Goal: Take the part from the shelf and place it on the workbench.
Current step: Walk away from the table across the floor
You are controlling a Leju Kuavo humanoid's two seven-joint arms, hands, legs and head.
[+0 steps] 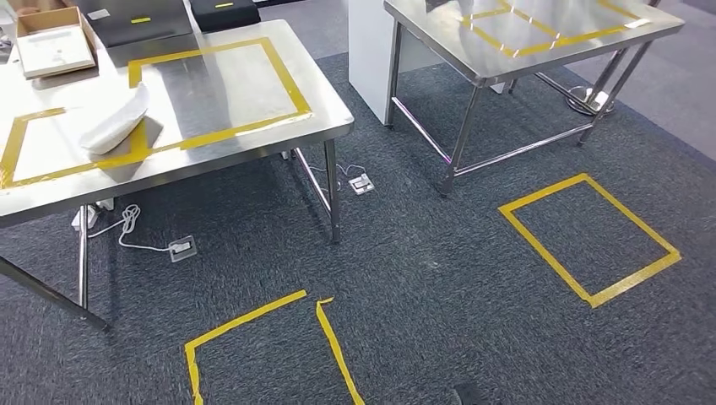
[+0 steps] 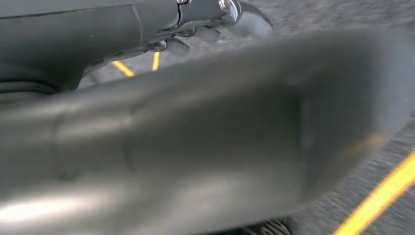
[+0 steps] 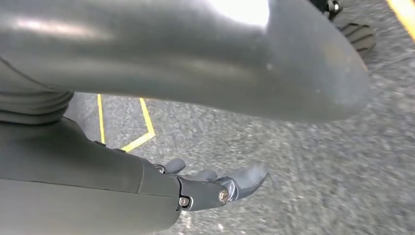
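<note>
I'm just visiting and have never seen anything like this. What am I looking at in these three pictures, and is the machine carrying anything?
A two-legged humanoid robot took these. The wide picture comes from a camera high on its body, looking down at grey carpet marked with yellow tape squares and two steel tables. On the near table lies a white part across the tape outline, with an open cardboard box farther back. The far table also carries tape.

The other two pictures come from cameras at the wrists of its hanging arms, so they are turned and blurred. One shows the left hand, the other the right hand, both above the carpet. Their fingers look stretched out with nothing in them, so it is carrying nothing.
</note>
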